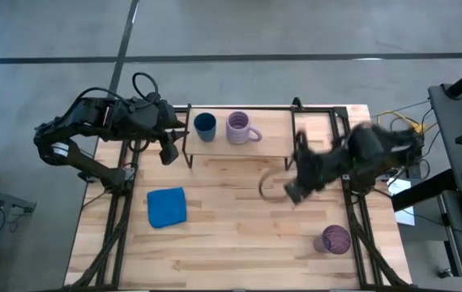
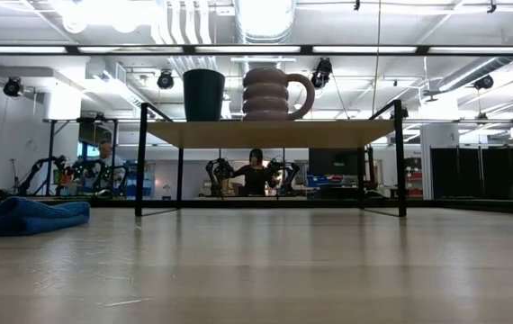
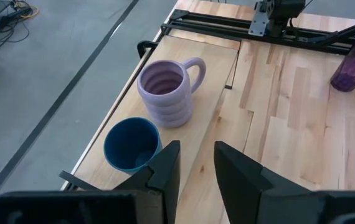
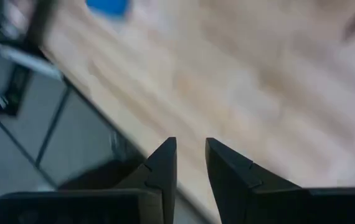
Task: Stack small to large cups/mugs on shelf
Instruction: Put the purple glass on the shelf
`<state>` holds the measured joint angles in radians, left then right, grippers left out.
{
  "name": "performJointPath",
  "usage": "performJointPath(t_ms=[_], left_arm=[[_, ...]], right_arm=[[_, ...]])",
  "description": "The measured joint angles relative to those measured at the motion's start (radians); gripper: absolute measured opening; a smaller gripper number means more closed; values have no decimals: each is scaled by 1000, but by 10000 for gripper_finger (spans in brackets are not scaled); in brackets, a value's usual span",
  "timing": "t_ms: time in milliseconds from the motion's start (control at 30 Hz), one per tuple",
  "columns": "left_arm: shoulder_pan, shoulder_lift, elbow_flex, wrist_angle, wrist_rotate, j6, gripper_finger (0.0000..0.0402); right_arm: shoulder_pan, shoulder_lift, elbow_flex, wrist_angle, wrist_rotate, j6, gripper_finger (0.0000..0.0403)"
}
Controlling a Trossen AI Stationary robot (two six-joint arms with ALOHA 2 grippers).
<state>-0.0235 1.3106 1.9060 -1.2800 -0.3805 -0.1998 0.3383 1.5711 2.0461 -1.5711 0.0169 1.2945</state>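
The small dark blue cup [image 1: 205, 126] and the pale lavender ribbed mug [image 1: 239, 128] stand side by side on the light-wood shelf [image 1: 255, 132] at the table's far side, the cup to the left; both show in the low view, cup [image 2: 203, 94] and mug [image 2: 270, 94]. The dark purple tumbler [image 1: 335, 239] stands upright on the tabletop at the near right. My left gripper [image 1: 168, 152] is open and empty just off the shelf's left end, near the blue cup [image 3: 131, 144]. My right gripper [image 1: 294, 193] is open and empty above the tabletop, between shelf and tumbler.
A crumpled blue cloth [image 1: 166, 207] lies on the tabletop at the near left. The shelf's black wire legs [image 2: 139, 162] stand on the far half of the table. Bare tabletop lies between the cloth and the tumbler.
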Motion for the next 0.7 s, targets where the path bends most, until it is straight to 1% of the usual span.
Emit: performJointPath(t_ms=[133,300,400,567,700], left_arm=[[0,0,0,0,0,5,83],[0,0,-2,0,0,5,83],[0,0,-2,0,0,5,83],[0,0,-2,0,0,4,83],[0,0,-2,0,0,26,83]], right_arm=[[109,-6,-118,0,-163,200,79],[236,-7,-243,-1,-282,462,78],[309,-7,-304,13,-352,654,76],[405,-7,-388,109,-357,893,75],[439,-8,-455,241,-339,1001,74]])
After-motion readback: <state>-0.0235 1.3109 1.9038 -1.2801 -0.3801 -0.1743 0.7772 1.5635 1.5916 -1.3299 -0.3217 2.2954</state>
